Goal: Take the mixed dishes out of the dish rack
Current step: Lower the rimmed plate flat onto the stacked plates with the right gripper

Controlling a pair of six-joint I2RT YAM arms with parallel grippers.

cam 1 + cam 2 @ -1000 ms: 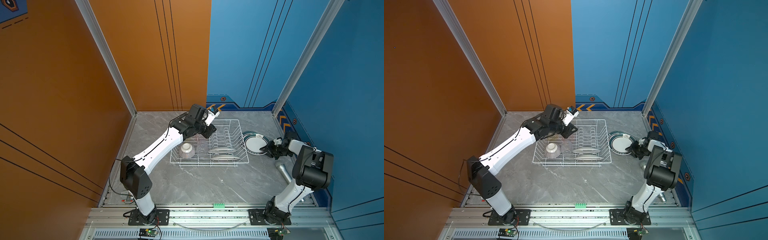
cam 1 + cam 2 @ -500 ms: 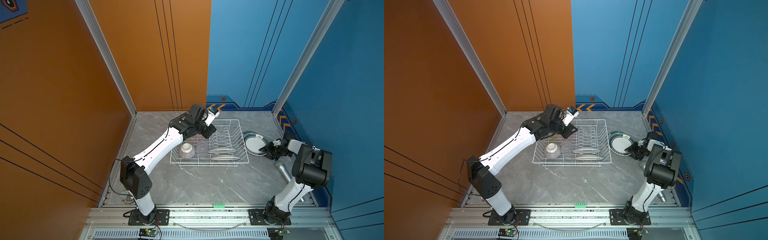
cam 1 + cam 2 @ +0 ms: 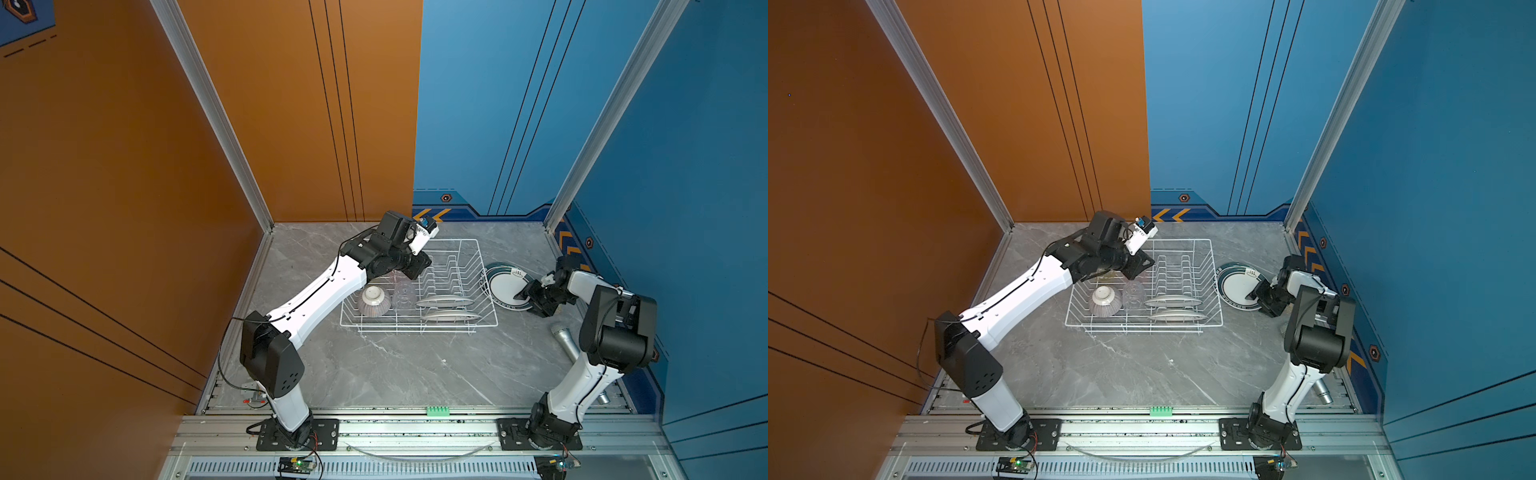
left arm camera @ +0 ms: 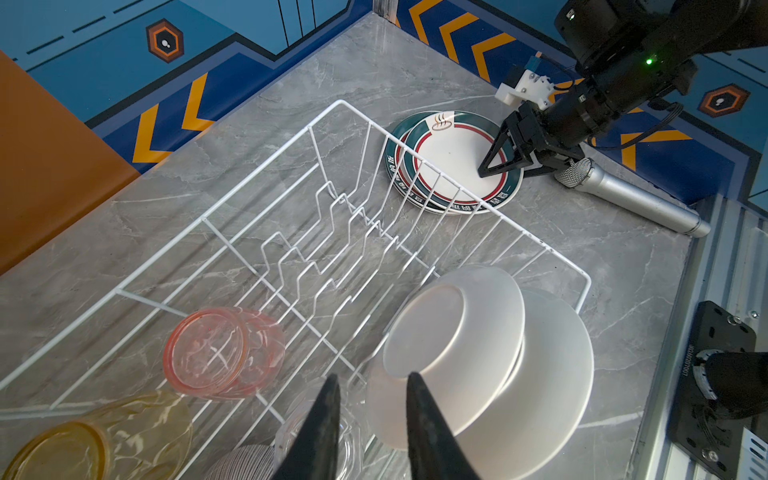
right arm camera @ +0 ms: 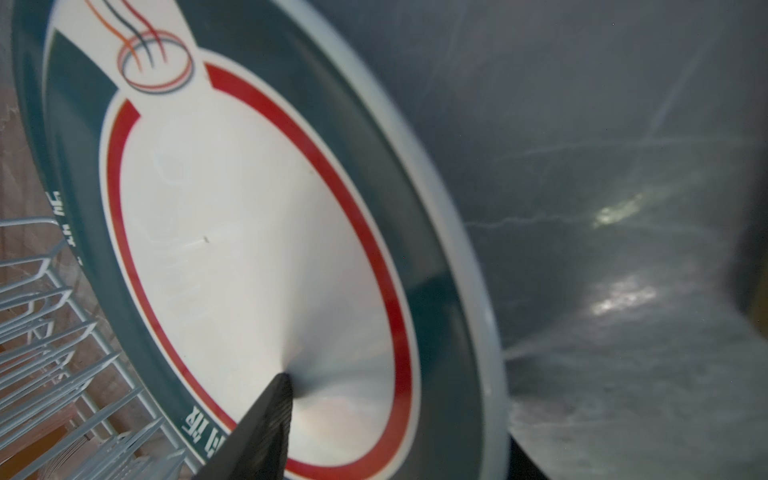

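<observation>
Left wrist view: the left gripper [image 4: 372,376], fingers parted and empty, hangs above the clear tumbler [image 4: 291,424] in the dish rack [image 4: 415,154]. Going down, it may bump the standing plates [image 4: 457,345] beside it. Farther, the right gripper [image 4: 494,164] has one finger on the stacked plates [image 4: 449,153] outside the rack; its grip I cannot tell. Pulling back may drag the top one toward the microphone [image 4: 623,195].

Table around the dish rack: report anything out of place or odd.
A silver microphone lies on the table beside the stacked plates; it is no dish. Inside the dish rack, the pink tumbler appears to lie on its side.
</observation>
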